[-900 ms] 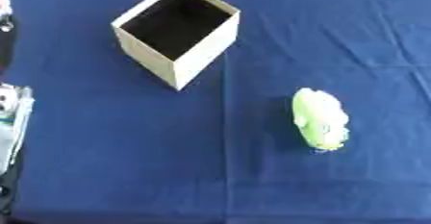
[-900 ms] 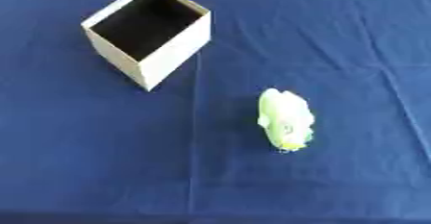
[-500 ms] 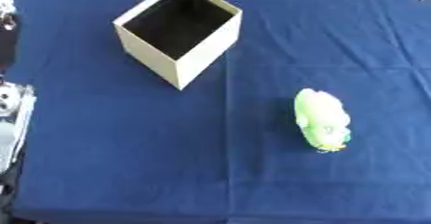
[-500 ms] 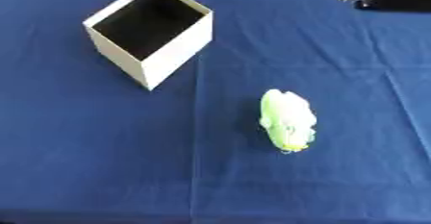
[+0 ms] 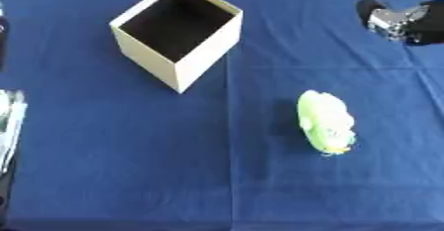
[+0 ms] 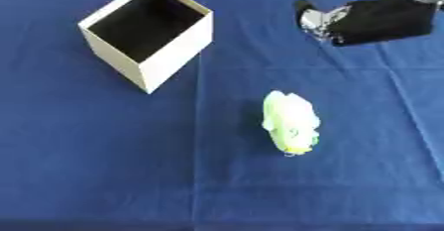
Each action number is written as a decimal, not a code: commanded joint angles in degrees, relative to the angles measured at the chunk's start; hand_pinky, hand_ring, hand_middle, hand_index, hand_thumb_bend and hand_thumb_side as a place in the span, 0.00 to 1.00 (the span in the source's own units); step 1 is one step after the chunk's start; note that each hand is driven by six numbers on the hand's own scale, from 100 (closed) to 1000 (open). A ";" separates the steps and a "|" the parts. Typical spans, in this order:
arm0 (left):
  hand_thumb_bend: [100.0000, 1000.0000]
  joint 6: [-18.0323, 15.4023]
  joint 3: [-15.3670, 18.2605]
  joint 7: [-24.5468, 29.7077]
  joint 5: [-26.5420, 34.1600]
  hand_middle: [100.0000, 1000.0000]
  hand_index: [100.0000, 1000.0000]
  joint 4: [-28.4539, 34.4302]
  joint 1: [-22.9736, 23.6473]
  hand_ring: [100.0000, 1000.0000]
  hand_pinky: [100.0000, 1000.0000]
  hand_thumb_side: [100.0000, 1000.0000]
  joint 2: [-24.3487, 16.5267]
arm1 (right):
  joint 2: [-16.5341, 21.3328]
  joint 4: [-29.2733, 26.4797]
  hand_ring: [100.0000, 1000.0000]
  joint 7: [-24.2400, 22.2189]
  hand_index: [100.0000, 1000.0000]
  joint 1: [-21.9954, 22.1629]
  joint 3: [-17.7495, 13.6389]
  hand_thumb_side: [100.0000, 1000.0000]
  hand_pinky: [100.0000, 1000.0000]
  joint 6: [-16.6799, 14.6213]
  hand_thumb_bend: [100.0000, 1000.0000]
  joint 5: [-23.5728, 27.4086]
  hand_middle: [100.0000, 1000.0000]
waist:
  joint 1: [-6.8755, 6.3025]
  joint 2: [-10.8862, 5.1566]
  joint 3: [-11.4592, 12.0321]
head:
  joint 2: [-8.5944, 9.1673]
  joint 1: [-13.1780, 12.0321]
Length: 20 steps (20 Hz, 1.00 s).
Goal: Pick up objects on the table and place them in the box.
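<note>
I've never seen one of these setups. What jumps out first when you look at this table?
Against the dark blue tablecloth, a pale green object lies alone right of the middle. An open, empty cardboard box stands at the upper left. The robot's black right hand reaches in from the upper right, above the green object and apart from it.

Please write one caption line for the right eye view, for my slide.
Right hand enters from upper right above a green object; open box stands at upper left.

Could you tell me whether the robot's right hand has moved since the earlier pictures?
Yes. The right hand has come in from the upper right corner, above the green object, which lies untouched.
</note>
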State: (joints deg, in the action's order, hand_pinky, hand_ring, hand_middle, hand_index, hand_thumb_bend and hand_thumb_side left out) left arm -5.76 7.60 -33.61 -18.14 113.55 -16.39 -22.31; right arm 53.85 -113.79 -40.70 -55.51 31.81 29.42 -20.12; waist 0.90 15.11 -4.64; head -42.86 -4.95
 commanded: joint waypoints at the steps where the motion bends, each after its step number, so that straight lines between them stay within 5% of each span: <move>1: 0.32 -0.06 -0.03 0.13 0.03 0.70 0.86 1.04 -0.67 0.57 0.44 0.68 -1.41 | 0.92 -0.80 0.95 -1.82 1.00 -1.05 0.68 0.72 0.96 1.37 0.00 2.71 0.91 | 0.10 -1.19 0.04 | -0.16 0.71; 6: 0.32 -0.13 -0.15 0.23 0.10 0.70 0.86 1.04 -0.76 0.57 0.44 0.68 -1.40 | 0.61 -0.80 0.94 -3.01 1.00 -0.68 2.53 0.66 0.97 -0.43 0.00 4.24 0.90 | 0.36 -1.21 -0.24 | -0.30 0.90; 14: 0.32 -0.22 -0.35 0.47 0.37 0.70 0.86 1.04 -0.74 0.57 0.44 0.68 -1.14 | -0.84 -0.80 0.97 -5.71 1.00 0.81 5.16 0.78 0.97 -3.06 0.00 1.57 0.92 | 0.40 -1.30 -0.15 | -0.43 1.29; 20: 0.32 -0.31 -0.54 0.65 0.64 0.70 0.86 1.04 -0.86 0.57 0.44 0.68 -0.82 | -1.88 -0.80 0.97 -7.99 1.00 2.97 6.48 0.84 0.96 -2.05 0.00 -3.14 0.92 | 0.23 -1.18 0.07 | -0.52 1.84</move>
State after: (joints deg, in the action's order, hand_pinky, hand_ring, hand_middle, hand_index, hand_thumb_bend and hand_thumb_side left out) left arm -5.98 7.20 -33.23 -17.59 113.55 -16.54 -22.26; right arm 51.44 -113.79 -45.55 -51.95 38.65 24.57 -22.01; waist 1.24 14.99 -4.60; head -42.89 -3.32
